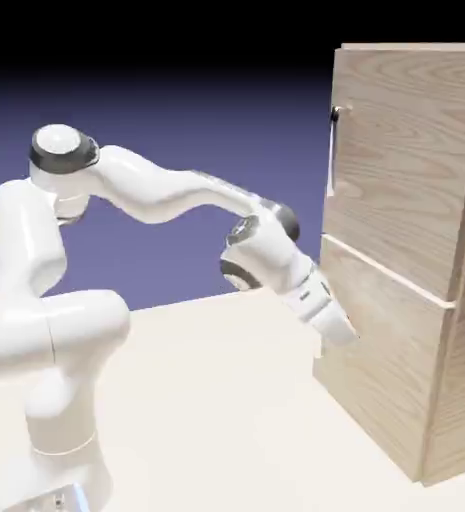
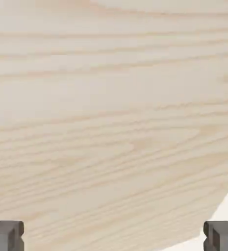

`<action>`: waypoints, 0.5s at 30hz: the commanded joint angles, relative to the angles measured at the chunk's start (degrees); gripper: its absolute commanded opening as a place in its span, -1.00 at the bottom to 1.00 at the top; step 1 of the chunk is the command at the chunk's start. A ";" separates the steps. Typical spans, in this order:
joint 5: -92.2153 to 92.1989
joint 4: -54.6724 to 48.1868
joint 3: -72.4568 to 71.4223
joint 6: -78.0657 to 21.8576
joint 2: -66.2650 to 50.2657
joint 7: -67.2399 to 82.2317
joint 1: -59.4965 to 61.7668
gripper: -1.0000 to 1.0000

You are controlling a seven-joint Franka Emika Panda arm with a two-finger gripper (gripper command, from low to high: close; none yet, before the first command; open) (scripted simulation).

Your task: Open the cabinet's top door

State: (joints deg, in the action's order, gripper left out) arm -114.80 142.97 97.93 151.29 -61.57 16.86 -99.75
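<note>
Exterior view: claw [image 1: 344, 335] open, empty, near cabinet [image 1: 406, 250] lower panel, well below top door [image 1: 401, 160] handle [image 1: 333, 150].

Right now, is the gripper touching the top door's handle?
Apart. The exterior view shows the gripper low against the cabinet's lower panel, with the handle well above on the top door.

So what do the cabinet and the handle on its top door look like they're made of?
The cabinet looks like light oak-style wood with a matte finish: wavy grain lines run across its panels, seen close up in the hand view. The top door handle looks like metal, a slim dark bar, though it's too small to be sure.
</note>
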 commanded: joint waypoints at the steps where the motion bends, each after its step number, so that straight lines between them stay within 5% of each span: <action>1: -2.41 -0.38 2.06 -0.48 -1.98 1.25 -2.08 0.00; 11: -19.73 -2.03 21.95 0.28 -15.21 12.54 -16.13 0.00; 15: -22.19 -7.10 19.27 -0.61 -13.89 13.11 -9.96 0.00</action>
State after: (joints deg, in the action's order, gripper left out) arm -136.99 135.87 117.21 150.68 -75.46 29.97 -109.71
